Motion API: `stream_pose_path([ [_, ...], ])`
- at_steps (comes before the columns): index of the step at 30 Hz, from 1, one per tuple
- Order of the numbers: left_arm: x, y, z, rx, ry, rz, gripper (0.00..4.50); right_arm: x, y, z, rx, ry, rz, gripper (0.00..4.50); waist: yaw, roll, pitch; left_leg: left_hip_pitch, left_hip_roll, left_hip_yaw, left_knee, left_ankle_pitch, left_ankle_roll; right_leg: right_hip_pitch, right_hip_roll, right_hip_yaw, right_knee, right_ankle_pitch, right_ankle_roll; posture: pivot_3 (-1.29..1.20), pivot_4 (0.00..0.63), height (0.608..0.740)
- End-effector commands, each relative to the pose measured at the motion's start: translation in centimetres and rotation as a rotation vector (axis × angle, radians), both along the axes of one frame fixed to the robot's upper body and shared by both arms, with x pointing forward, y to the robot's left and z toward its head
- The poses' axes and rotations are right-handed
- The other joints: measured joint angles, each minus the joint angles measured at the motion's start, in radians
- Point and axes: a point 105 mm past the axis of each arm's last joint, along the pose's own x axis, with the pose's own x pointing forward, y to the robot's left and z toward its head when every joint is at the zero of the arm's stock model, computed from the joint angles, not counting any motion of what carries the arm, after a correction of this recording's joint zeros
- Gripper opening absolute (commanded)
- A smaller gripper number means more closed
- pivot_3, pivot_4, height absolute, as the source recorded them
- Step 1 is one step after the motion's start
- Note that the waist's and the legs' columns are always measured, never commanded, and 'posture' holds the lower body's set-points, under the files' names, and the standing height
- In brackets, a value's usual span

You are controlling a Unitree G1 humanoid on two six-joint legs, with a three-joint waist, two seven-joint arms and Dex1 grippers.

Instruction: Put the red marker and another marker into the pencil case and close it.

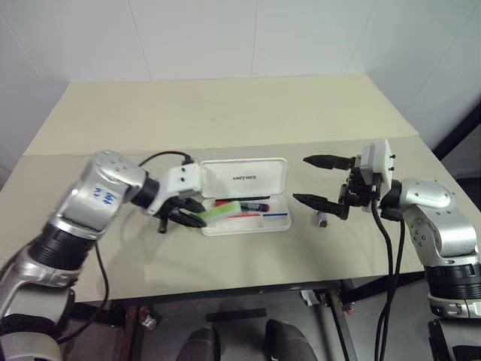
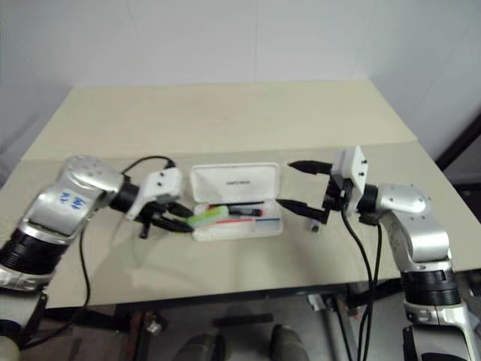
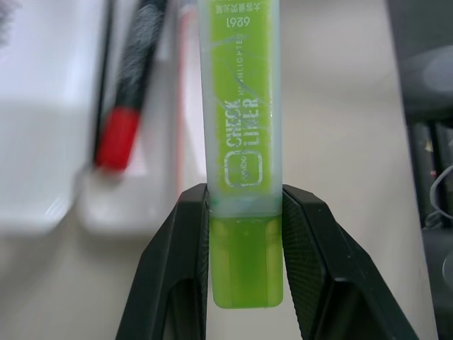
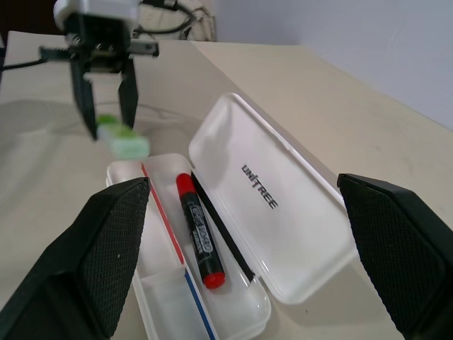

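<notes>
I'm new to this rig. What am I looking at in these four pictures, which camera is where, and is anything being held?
A two-armed robot stands at a beige table. Two pictures look down from its head; the other two come from a camera on each wrist. On the table lies the pencil case, white, lid open, with the red marker already lying inside. The left gripper has its jaws shut on the green marker, holding it over the case's left end. The right gripper, jaws wide open and holding nothing, is beside the case's right end. A small dark object lies below it; I cannot identify it.

Head views overlook pencil case (image 1: 246, 195); wrist views close.
</notes>
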Motion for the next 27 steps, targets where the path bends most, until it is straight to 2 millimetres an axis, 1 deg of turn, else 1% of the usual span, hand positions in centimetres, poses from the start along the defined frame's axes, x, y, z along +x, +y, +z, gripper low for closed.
stream_pose_path([
  [1,1.1,-1.0,0.5,0.035,-0.089,-0.035,1.07,-1.0,-0.3,1.3,0.005,-0.07,-0.014,4.5,0.002,0.0,0.0,0.0,0.0,0.0,0.0,0.0,0.0,0.0,0.0,0.0,0.0,0.0,0.0,0.0,0.15,0.74],
  [6,1.7,-2.4,-0.2,0.057,-0.108,-0.092,1.07,-1.6,-0.5,1.2,0.013,-0.067,-0.041,4.5,0.003,0.0,0.0,0.0,0.0,0.0,0.001,0.0,0.0,0.0,0.0,0.0,-0.001,0.0,0.0,0.0,0.15,0.74],
  [10,2.0,-3.0,-0.8,0.084,-0.116,-0.138,1.07,-2.3,-0.8,1.0,0.021,-0.063,-0.076,4.5,0.004,0.0,0.0,0.0,0.0,0.0,0.001,0.0,0.0,0.0,-0.001,0.001,-0.001,0.0,0.0,0.0,0.15,0.74],
  [19,2.4,-2.5,-1.5,0.124,-0.113,-0.142,1.07,-2.6,-0.9,1.1,0.03,-0.066,-0.103,4.5,0.004,0.0,0.0,0.0,0.0,0.0,0.001,0.0,0.0,0.0,-0.001,0.001,-0.003,0.0,0.0,0.0,0.15,0.74],
  [21,3.0,-2.5,-1.5,0.122,-0.129,-0.112,1.81,-2.6,-0.9,1.1,0.033,-0.067,-0.108,4.5,0.004,0.0,0.0,0.0,0.001,0.0,0.001,0.0,0.0,0.0,-0.001,0.001,-0.003,0.0,0.0,0.0,0.15,0.74],
  [23,3.2,-2.6,-1.5,0.125,-0.138,-0.107,2.39,-2.6,-0.9,1.1,0.035,-0.067,-0.111,4.5,0.004,0.0,0.0,0.0,0.001,0.0,0.001,0.0,0.0,0.0,-0.001,0.001,-0.003,0.0,0.0,0.0,0.15,0.74],
  [27,3.2,-2.7,-1.3,0.117,-0.139,-0.11,3.72,-2.5,-0.9,1.2,0.037,-0.067,-0.113,4.5,0.004,0.0,0.0,0.001,0.001,0.0,0.002,0.0,0.0,0.001,-0.001,0.001,-0.002,0.0,0.001,0.0,0.15,0.74],
])
